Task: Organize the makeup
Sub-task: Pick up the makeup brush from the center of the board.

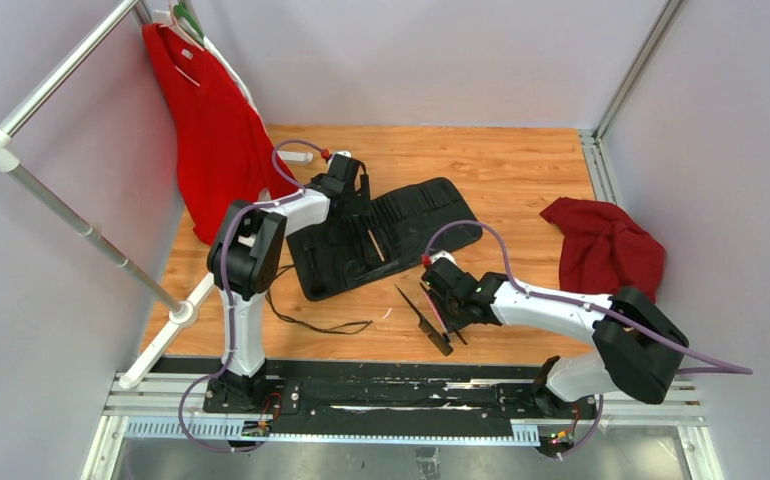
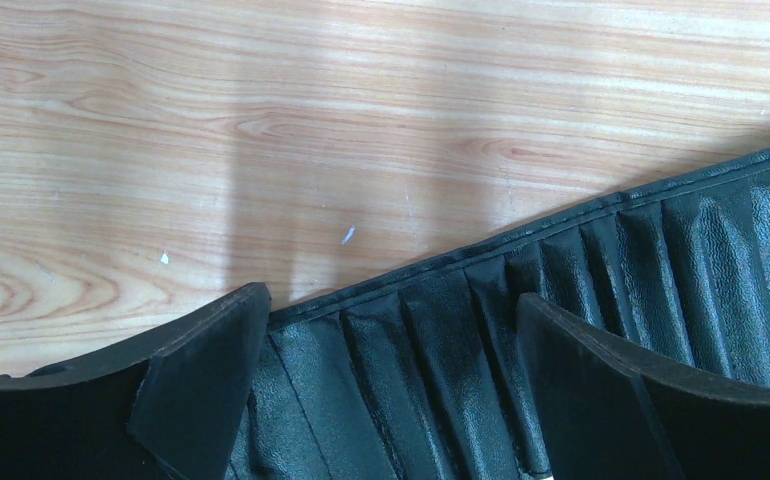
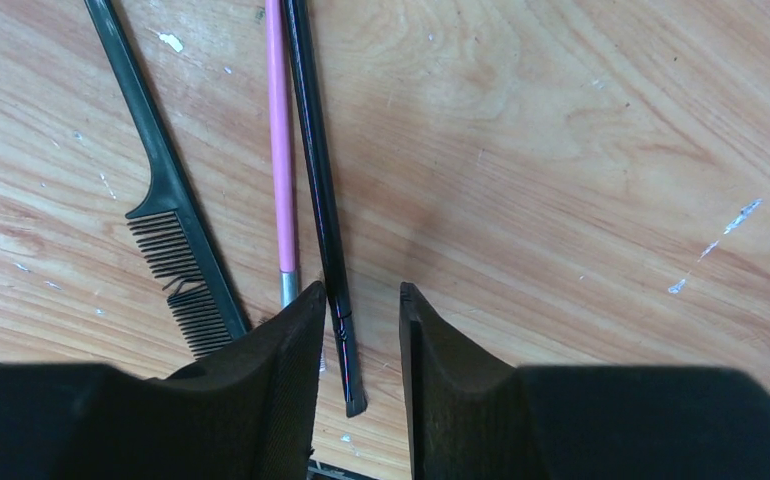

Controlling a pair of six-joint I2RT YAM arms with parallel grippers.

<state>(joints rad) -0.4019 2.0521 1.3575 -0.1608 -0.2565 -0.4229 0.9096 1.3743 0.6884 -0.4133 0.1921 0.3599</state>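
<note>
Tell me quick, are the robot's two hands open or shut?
Left gripper: open, empty, over the black case.
Right gripper: open a little, black brush between its fingers, not squeezed.

I've got bare table between the right gripper and the red cloth, an easy pass there. Its left side is tight: the pink-handled tool and comb lie just beside the black tool, with little room for a finger. The left gripper is hemmed in by the case under it and the red shirt and rack pole to its left; the cord lies near that arm.
</note>
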